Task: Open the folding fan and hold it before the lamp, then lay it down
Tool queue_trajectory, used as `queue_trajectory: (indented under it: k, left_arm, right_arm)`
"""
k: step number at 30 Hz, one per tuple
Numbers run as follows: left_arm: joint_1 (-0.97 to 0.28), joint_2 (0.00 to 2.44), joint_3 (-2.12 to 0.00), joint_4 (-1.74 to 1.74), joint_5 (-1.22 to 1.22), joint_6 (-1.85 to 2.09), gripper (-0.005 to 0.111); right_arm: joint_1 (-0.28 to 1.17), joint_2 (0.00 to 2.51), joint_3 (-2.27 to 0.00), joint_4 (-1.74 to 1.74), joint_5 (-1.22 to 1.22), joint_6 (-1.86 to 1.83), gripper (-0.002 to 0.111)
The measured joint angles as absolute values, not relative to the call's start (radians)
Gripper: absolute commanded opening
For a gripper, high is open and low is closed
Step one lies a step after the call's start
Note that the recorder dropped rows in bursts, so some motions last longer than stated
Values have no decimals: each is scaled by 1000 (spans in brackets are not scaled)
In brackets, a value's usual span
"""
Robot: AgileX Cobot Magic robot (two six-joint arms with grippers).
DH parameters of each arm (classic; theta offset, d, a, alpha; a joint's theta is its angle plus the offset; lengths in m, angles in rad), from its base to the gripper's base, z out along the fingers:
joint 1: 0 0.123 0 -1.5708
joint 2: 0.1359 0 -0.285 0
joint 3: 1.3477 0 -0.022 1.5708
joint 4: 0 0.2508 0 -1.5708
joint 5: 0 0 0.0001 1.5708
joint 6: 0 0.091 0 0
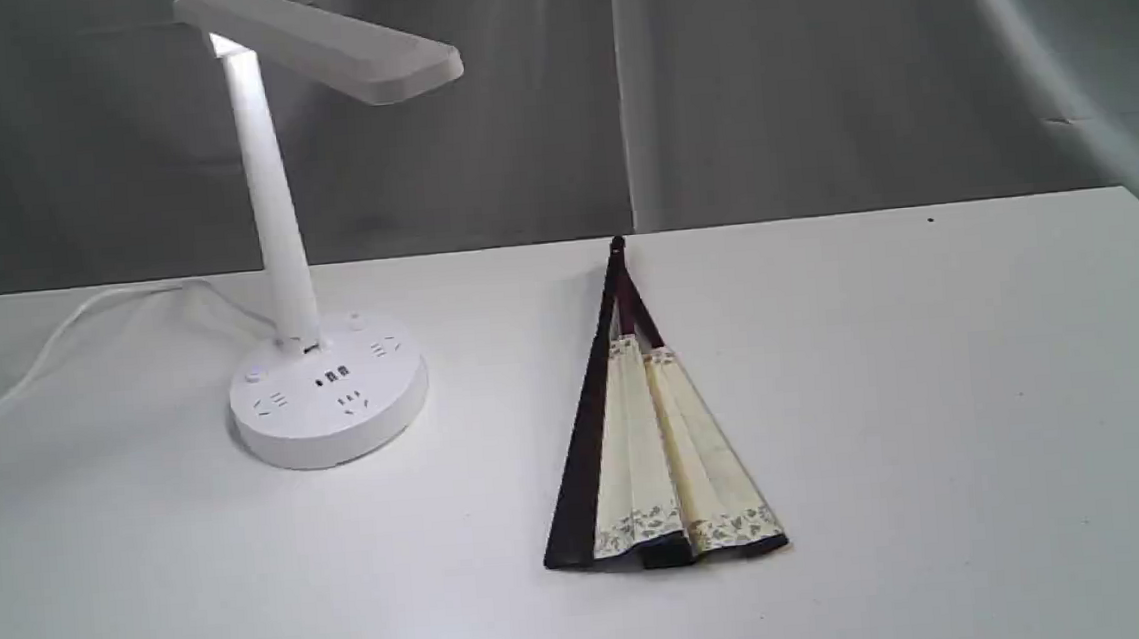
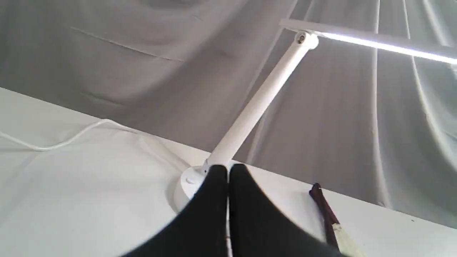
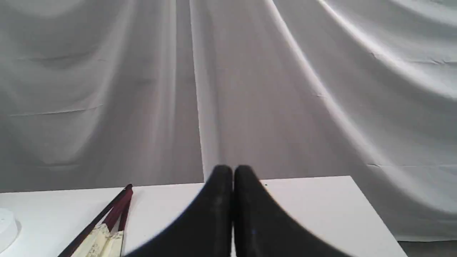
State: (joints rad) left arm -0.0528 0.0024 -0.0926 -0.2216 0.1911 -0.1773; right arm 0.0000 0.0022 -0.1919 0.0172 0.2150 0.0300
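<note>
1. Exterior view: a white table (image 1: 935, 384) in front of a grey cloth backdrop. The lamp (image 1: 271, 210), white with a flat head and a round socket base, stands at the far left. Its cord (image 1: 60, 340) trails off to the left
2. The folding fan (image 1: 628, 436) lies flat on the table, right of the lamp base and apart from it. It is spread only into a narrow wedge, with the pivot (image 1: 617, 246) at the far end and the wide floral edge near
3. Left gripper (image 2: 227, 171): the black claw is pressed closed and holds nothing, above the table near the lamp base
4. Right gripper (image 3: 232, 169): also pinched closed and empty, to the right of the fan
5. Handling, as a judgement: the fan looks light. Its paper leaf would crease or tear easily, while the dark wooden ribs look stiff. The outer guard stick (image 1: 588, 438) seems the safest hold, never the paper
6. Writing: none can be read. Only the floral border shows on the fan, and the marks on the lamp base are too small to make out
</note>
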Motion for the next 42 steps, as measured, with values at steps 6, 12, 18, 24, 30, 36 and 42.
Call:
queue_trajectory:
  k: [6,12,18,24,30,36,42]
  left_arm:
    - [-53,2,-238,-222,335,-179,0]
    - [-53,1,-356,-222,495,-179,0]
    - [-53,42,-425,-194,546,-179,0]
    - [-53,150,-437,-191,552,-179,0]
    - [-53,255,-437,-188,533,-179,0]
    - [-53,367,-437,-196,490,-179,0]
    - [-53,492,-448,-199,512,-168,0]
  right_arm:
    - [0,0,-292,-9,354,30,0]
    - [0,37,-380,-31,477,30,0]
    - [0,212,-463,-32,571,30,0]
    - [0,379,-485,-32,595,30,0]
    - [0,505,-485,-20,595,30,0]
    - [0,636,-485,0,595,30,0]
    - [0,739,-485,19,593,18,11]
